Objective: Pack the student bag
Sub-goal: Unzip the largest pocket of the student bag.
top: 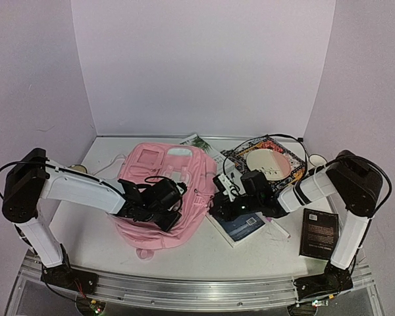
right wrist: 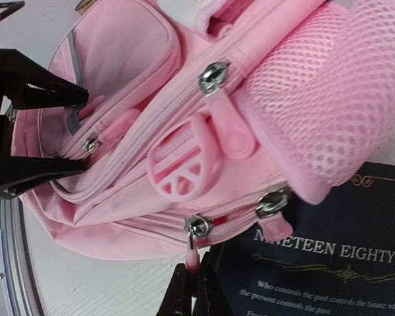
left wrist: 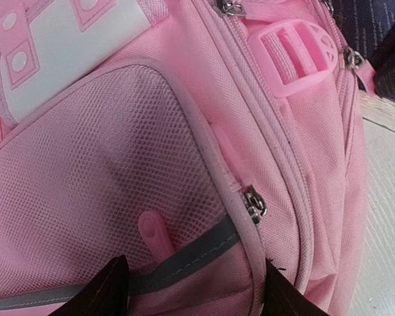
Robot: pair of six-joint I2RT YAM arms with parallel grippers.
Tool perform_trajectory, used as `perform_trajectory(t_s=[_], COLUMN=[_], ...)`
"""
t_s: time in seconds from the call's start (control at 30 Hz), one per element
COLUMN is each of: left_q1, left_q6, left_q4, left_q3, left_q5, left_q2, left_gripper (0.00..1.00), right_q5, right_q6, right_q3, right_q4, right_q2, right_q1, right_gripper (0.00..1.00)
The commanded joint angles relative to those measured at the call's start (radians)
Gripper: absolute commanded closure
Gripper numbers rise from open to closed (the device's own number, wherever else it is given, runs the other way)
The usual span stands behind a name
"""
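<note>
The pink student bag [top: 163,187] lies flat on the table, left of centre. My left gripper [top: 169,209] is over its near end. It stands open, and its dark fingertips [left wrist: 112,289] straddle the corner of the bag's [left wrist: 118,151] front pocket, where a pink pull tab [left wrist: 151,234] pokes out. My right gripper [right wrist: 194,283] is at the bag's [right wrist: 118,217] right side. It is shut on the thin pink zipper pull [right wrist: 193,258] hanging from a metal slider [right wrist: 197,226] on the main zip. The left gripper's fingers [right wrist: 33,85] show at the left side of that view.
A dark blue book [right wrist: 316,263] lies partly under the bag's right edge [top: 245,227]. A black book [top: 319,234] lies at near right, with a white pen [top: 280,230] beside it. A patterned book carrying a pale plate [top: 266,161] and a booklet [top: 201,145] sit behind.
</note>
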Motion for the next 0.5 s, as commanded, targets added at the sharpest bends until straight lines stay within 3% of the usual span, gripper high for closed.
perform_trajectory(t_s=[0.0,0.33,0.47], left_q1=[0.022,0.022,0.022], left_q6=[-0.065,-0.1,-0.11], left_q4=[0.026,0.076,0.076], left_q3=[0.06,0.085,0.072], left_q5=[0.032,0.048,0.031], left_q2=[0.053,0.057,0.01], left_gripper=[0.39,0.4,0.35], right_q5=[0.046,0.142,0.2], right_q6=[0.033,0.184,0.237], right_q3=[-0.005,0.028,0.028], right_q4=[-0.076,-0.099,-0.099], right_q2=[-0.061,-0.045,-0.068], right_q1=[0.11,0.258,0.259], right_gripper=[1.0,0.99,0.84])
